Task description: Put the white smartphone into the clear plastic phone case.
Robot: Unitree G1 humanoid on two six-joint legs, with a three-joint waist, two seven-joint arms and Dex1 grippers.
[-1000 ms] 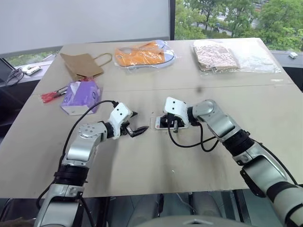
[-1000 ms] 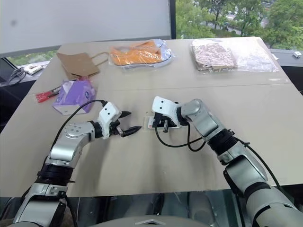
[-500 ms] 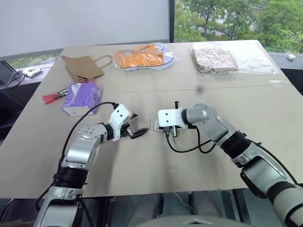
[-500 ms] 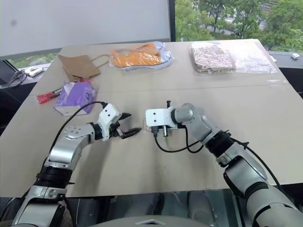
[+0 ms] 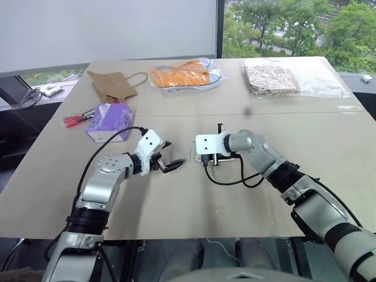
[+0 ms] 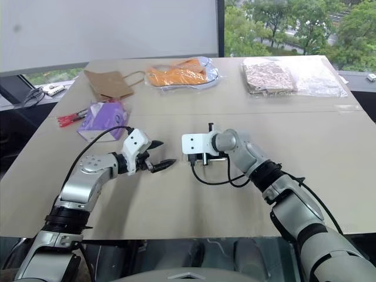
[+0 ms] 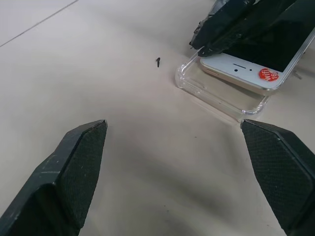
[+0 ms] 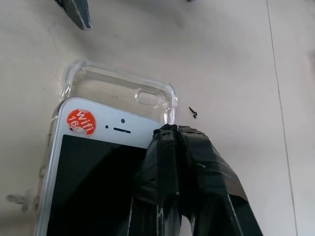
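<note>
My right gripper, fingers together, presses the white smartphone into the clear plastic phone case; my left gripper gapes beside the case.

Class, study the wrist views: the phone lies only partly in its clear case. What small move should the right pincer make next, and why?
Probably nudge the white smartphone further toward the case's camera-cutout end. The shut right pincer rests at the phone's corner, and a strip of the clear plastic phone case beyond the phone's top edge is unfilled.

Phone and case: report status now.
Left gripper open, off the case. Right gripper shut, pressing the white smartphone. Phone partly in the clear plastic phone case, top end unseated. Nothing blocking.
</note>
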